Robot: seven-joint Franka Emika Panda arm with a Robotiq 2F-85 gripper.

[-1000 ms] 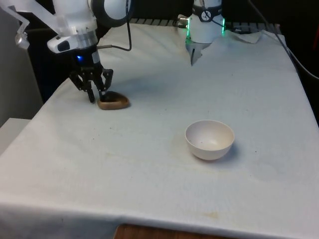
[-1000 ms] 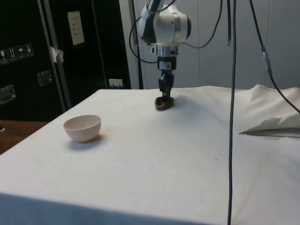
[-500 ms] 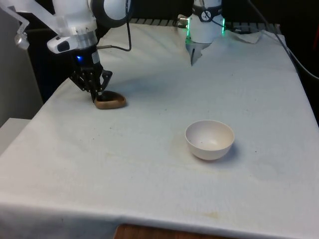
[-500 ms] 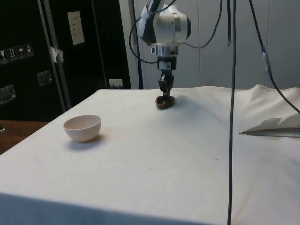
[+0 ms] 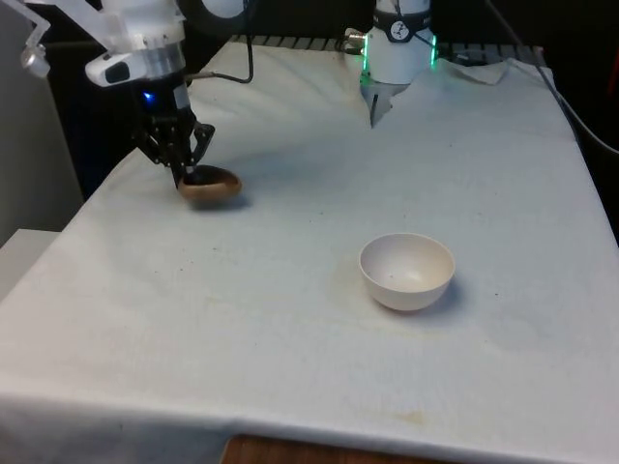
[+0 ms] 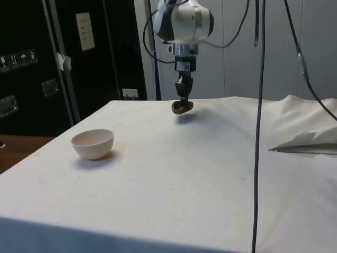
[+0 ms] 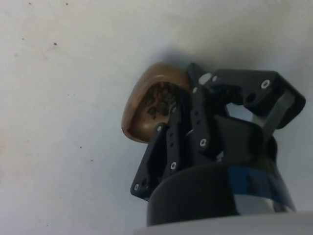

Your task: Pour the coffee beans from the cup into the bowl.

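Note:
A small brown wooden cup hangs a little above the cloth at the front view's far left, held by its rim. My gripper is shut on that rim, one finger inside the cup and one outside. In the side view the cup floats clear of its shadow under the gripper. The wrist view shows dark coffee beans inside the cup, with the black fingers pinching its edge. The white bowl stands on the table well toward the front view's right and nearer the camera; in the side view the bowl looks pale and round.
A white cloth covers the table, with open space between cup and bowl. A crumpled fold of cloth lies at the side view's right. A black cable hangs down in front of the side camera.
The gripper closed on the cup's rim and lifted it off the cloth, drifting slightly toward the front view's left and far side. The bowl stayed put.

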